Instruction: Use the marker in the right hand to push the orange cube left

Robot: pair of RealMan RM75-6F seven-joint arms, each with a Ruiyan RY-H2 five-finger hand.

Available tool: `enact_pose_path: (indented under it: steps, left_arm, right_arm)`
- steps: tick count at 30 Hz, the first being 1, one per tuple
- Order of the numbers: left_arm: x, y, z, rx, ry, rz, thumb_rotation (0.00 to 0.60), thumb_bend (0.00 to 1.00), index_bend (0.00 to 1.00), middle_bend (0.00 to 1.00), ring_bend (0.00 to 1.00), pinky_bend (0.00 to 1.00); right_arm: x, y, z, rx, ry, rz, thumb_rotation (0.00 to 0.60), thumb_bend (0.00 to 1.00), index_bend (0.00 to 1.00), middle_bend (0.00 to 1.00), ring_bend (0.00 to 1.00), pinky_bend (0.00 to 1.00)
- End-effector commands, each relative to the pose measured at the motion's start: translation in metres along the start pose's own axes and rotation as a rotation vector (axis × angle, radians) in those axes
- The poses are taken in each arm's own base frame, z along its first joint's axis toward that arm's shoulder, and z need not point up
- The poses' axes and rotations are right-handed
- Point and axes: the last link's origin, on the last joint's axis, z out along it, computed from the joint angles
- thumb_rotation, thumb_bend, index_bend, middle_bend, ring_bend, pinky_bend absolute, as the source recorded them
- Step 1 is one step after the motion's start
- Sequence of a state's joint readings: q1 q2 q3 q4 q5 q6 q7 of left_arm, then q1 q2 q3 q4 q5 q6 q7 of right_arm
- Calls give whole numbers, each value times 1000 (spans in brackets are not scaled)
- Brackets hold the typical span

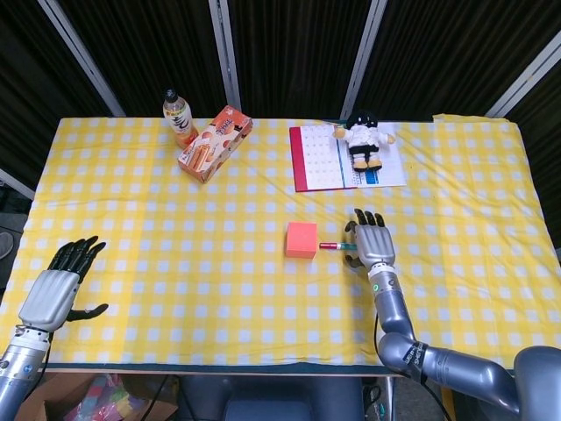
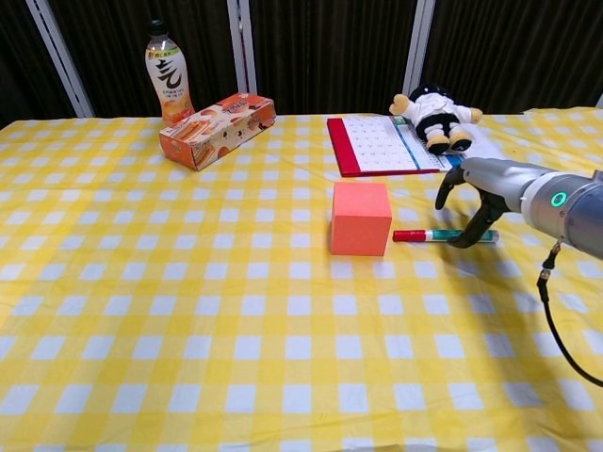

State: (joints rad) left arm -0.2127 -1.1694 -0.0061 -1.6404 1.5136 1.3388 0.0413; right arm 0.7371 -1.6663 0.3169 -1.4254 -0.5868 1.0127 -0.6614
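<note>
one orange cube [image 1: 301,239], one marker [image 2: 443,235], one bottle [image 1: 178,117], one snack box [image 1: 215,143], one calendar [image 1: 329,158], one plush toy [image 1: 366,139]

Silver robot hand [image 1: 374,248], black fingers, green wrist light

Checked table [image 1: 131,210] bears orange cube [image 1: 301,239]; marker [image 2: 443,235]; bottle [image 1: 178,117]; calendar [image 2: 382,146].
</note>
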Motion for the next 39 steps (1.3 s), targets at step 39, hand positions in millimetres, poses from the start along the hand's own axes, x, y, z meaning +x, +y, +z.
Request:
enact_pose_path:
  steps: [39]
  left_arm:
    - [1,0,0,3,-6,-18,600,0,0,0,0,0]
  right_arm:
    - [-17,-14,6,21,-22,45,600,534,573,181,0,0]
